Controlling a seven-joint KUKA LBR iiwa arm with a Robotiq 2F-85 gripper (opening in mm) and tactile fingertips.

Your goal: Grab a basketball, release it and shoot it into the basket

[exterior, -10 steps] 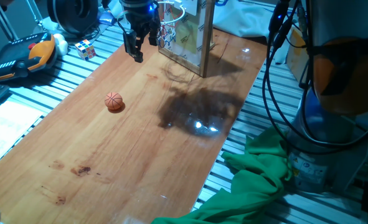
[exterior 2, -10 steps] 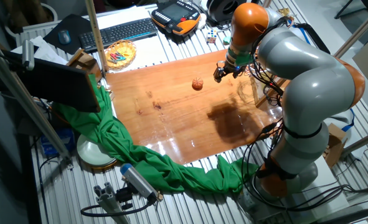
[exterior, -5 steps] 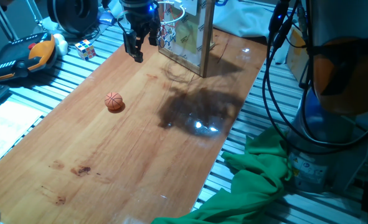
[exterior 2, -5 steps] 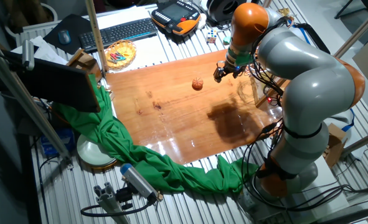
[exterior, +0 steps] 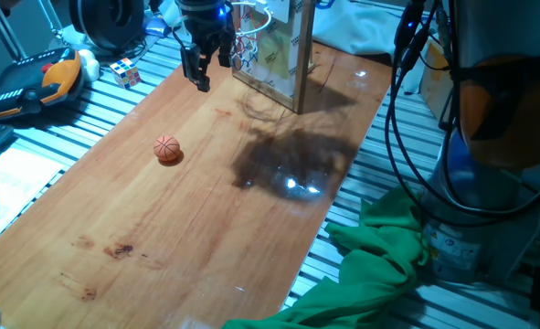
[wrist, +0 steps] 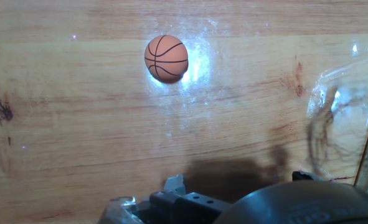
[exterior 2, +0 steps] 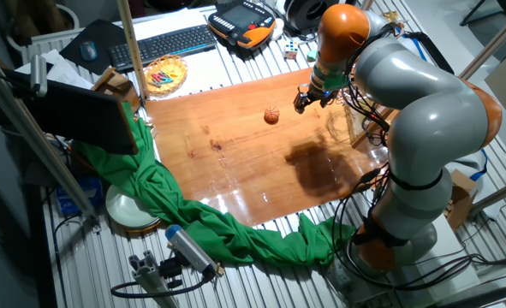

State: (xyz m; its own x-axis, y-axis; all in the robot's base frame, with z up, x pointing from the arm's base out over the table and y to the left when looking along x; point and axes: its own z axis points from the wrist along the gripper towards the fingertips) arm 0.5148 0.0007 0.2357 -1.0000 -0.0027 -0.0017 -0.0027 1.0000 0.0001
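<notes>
step: reach for basketball (exterior: pixel 166 148) | ball loose on table (exterior: pixel 251 247), apart from gripper (exterior: pixel 204 68) | fingers spread, empty | I'd centre over ball, drop straight | hoop (exterior: pixel 251 37) beside hand

Ball (wrist: pixel 166 58) resting alone on wooden tabletop (wrist: pixel 78 124), upper middle of view, bright glare just beside it. Dark shadow low on the wood. Gripper body along bottom edge, fingertips partly visible. Clear, reflective panel edge (wrist: pixel 333 118) at right.
</notes>
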